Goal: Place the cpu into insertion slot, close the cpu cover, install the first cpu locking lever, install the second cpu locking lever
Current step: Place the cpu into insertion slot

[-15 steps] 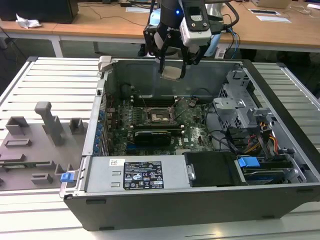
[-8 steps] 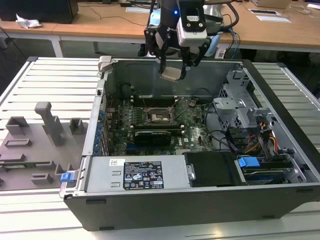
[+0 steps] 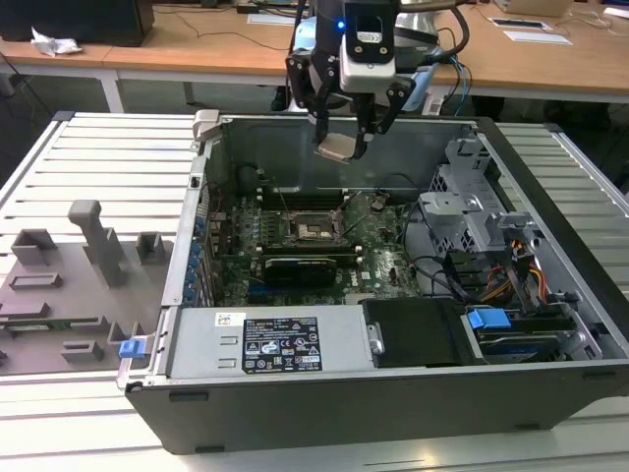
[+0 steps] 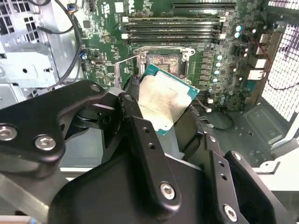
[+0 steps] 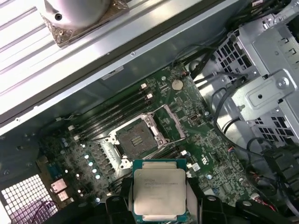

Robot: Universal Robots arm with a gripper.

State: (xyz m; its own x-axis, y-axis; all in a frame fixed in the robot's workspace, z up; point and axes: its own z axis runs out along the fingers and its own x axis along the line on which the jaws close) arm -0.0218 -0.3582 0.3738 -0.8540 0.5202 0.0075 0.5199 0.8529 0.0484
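claw [image 3: 342,141] around cpu [image 3: 335,149], above insertion slot [image 3: 316,232]

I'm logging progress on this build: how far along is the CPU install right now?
Done: the cpu is picked up, clamped in the gripper. In hand: in the exterior view it hangs above the open case, over the motherboard. Left: the insertion slot sits empty, so seating the chip and every step after it is not yet done.
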